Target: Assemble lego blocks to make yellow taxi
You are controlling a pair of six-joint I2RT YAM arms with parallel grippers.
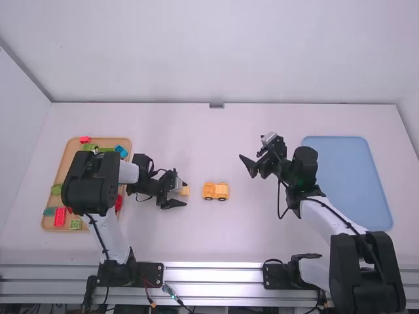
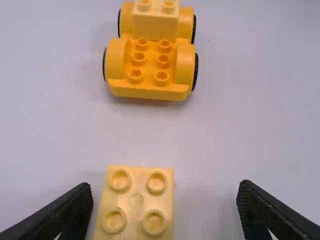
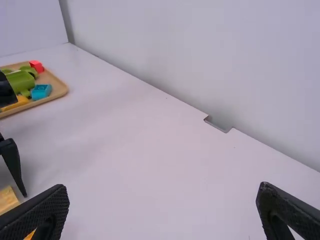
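I'm working remotely in what I'm taking to be a robotics lab: a left arm [image 1: 112, 243] and a right arm [image 1: 327, 219] are standing on black mounting plates [image 1: 151, 273] at a ribbed metal rail [image 1: 213, 272], which is running along the near edge of a white table [image 1: 229, 242], cables [image 1: 172, 292] are trailing by their bases, and plain white walls [image 1: 219, 52] are enclosing the far edge and both sides

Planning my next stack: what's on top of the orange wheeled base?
A pale yellow block sits on one end of the wheeled base; six studs on the other end are bare. Anything directly beneath that block is covered.
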